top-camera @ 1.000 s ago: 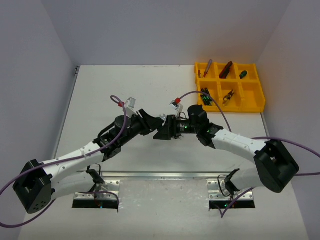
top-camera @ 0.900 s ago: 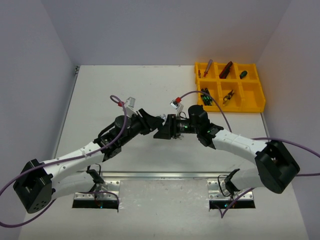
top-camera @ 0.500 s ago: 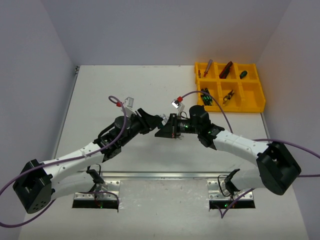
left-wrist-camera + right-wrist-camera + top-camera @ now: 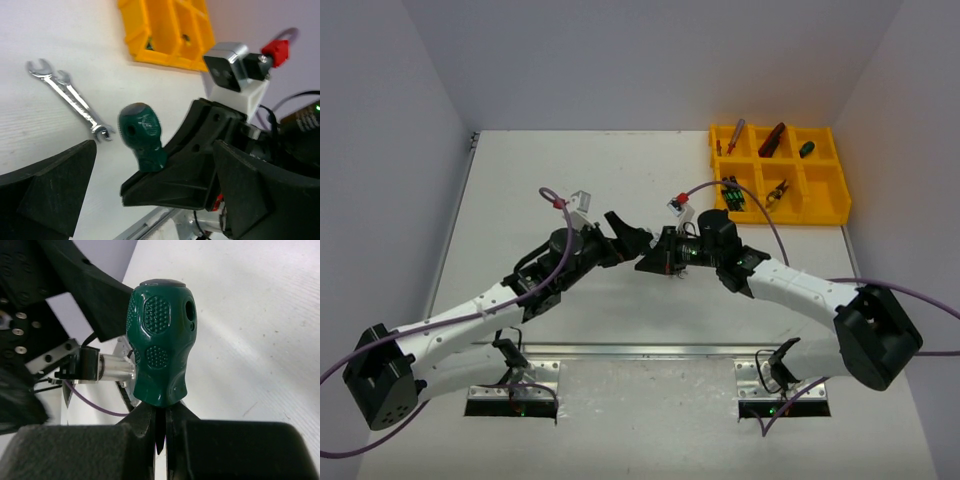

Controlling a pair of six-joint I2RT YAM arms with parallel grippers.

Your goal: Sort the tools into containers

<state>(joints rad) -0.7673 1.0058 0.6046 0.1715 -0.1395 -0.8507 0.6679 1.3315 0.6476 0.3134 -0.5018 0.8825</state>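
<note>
Mid-desk, arms nose to nose. My right gripper (image 4: 159, 427) is clamped on the green screwdriver (image 4: 160, 350) just below its stubby handle. The handle sticks out free past the fingertips, held up off the desk (image 4: 550, 170). The left gripper (image 4: 632, 238) is spread wide. In the left wrist view its two fingers (image 4: 50, 190) sit at either side of the frame with the green handle between them, touching neither. Against half a second ago, the left gripper has slid a little rightward and toward the far edge, and now overlaps the right gripper's tip in the overhead view. The right gripper has barely shifted over the last second, though it turned a little at the wrist. From overhead the green screwdriver is hidden among the black fingers. Two silver wrenches (image 4: 70, 97) lie flat on the desk, side by side and touching, beyond the handle on the tray's side. I cannot find them in the overhead view. The tray (image 4: 825, 195) sits in the far right corner, its load unchanged. It holds a blue-red screwdriver (image 4: 733, 135) in the far-left cell and red-handled cutters (image 4: 772, 140) in the far-middle. A small dark-green tool (image 4: 806, 149) lies in the far-right cell. Green-black tools (image 4: 732, 192) fill the near-left, and pliers (image 4: 778, 192) the near-middle.
</note>
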